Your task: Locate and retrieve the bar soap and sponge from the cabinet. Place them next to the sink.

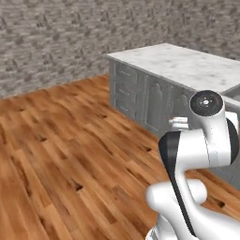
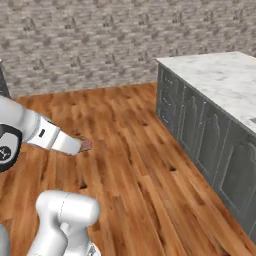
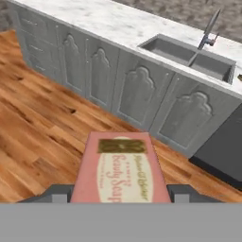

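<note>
Soap (image 3: 120, 170) sits clamped in the gripper (image 3: 120, 196), bottom centre of hand view. Sink (image 3: 191, 56) is upper right, well apart. Risk: soap slips out mid-carry, since it overhangs the fingers.

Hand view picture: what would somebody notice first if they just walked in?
The pink bar soap jumps out, held between the tool's fingertips at the bottom of the hand view. Beyond it, the grey double sink with its slim faucet sits in the white marble counter, above carved grey cabinets.
</note>
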